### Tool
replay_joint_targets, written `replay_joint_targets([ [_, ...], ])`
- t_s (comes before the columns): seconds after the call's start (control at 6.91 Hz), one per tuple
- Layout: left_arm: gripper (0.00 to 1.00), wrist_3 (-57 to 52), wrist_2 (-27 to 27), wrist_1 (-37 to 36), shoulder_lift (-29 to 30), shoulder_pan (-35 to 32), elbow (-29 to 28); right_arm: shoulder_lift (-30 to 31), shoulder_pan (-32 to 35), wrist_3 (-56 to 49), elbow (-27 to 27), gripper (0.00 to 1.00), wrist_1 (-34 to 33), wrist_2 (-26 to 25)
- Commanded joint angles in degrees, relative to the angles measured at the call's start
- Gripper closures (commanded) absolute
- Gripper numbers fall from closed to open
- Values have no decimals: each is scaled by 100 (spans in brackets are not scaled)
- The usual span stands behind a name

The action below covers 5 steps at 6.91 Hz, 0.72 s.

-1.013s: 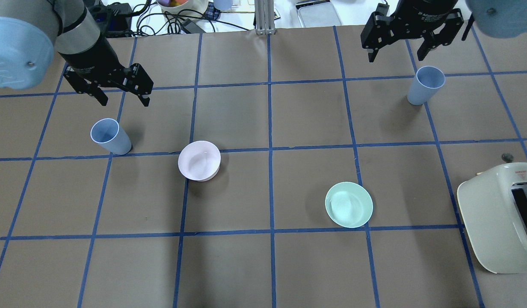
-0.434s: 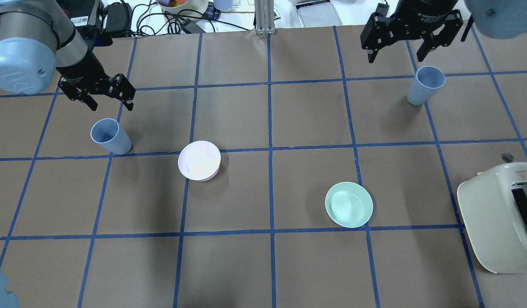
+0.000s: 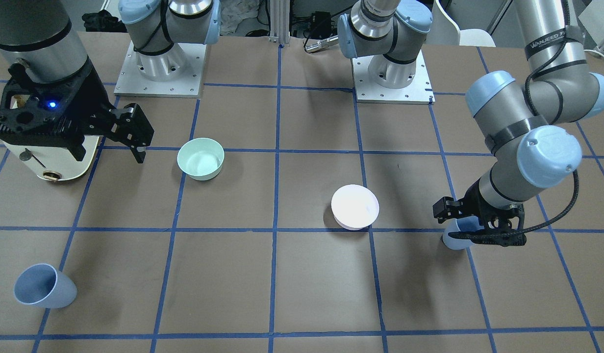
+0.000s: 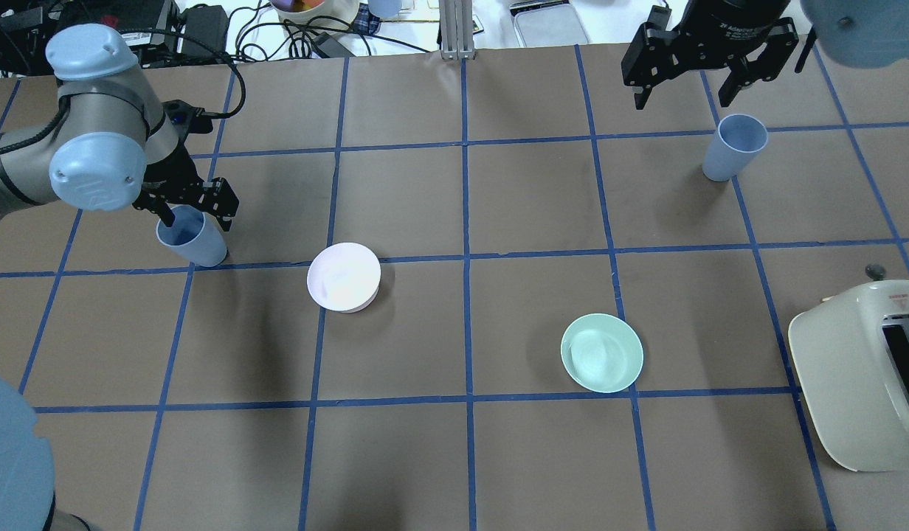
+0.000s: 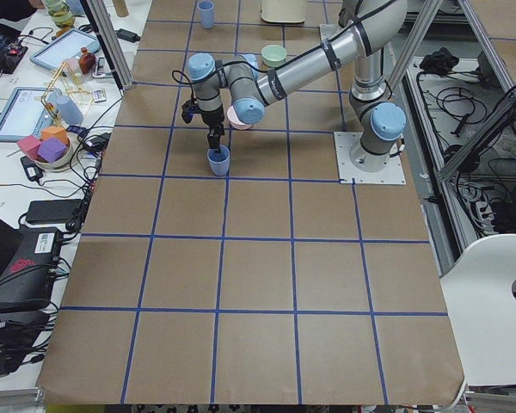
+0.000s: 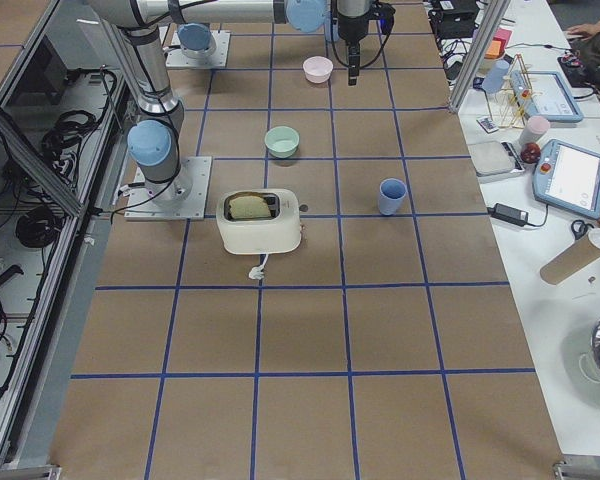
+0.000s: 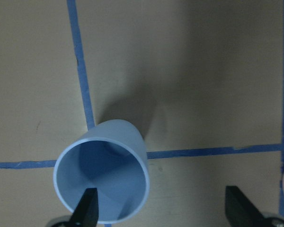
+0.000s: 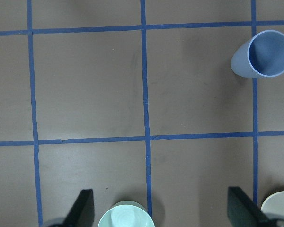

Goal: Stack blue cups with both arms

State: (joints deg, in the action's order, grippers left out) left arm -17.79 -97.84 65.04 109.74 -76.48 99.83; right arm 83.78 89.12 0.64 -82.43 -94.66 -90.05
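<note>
One blue cup [image 4: 192, 242] stands upright at the left of the overhead view. My left gripper [image 4: 195, 215] is open and low over it. In the left wrist view one finger [image 7: 87, 206] shows over the cup's [image 7: 102, 175] mouth, and the other stands clear beside it. The second blue cup [image 4: 732, 147] stands upright at the far right. My right gripper [image 4: 683, 92] is open and empty, high and behind that cup. That cup shows at the top right of the right wrist view [image 8: 262, 53].
A pale pink-white bowl [image 4: 344, 276] sits right of the left cup. A mint-green bowl [image 4: 602, 352] sits mid-right. A cream toaster [image 4: 860, 376] stands at the right edge. Cables and boxes lie beyond the table's far edge.
My left arm has swung in and come down, so its open gripper went from behind the left cup to over the cup's rim. The right arm and both cups have not moved.
</note>
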Motion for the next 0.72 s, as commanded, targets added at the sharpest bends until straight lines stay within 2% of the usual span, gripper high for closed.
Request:
replay_joint_targets([
  [0.0, 45, -23, -60, -123, 100, -7, 133, -2, 0, -2, -1, 0, 0, -4],
  [0.14, 90, -66, -60, -141, 127, -16, 99, -2, 9, -46, -1, 0, 0, -4],
  [0.29, 100, -75, -51, -141, 127, -42, 90, -11, -9, -55, -10, 0, -35, 5],
  [0.58, 100, -145, -8, -158, 83, -147, -93, -46, -70, -72, 25, 0, -52, -56],
])
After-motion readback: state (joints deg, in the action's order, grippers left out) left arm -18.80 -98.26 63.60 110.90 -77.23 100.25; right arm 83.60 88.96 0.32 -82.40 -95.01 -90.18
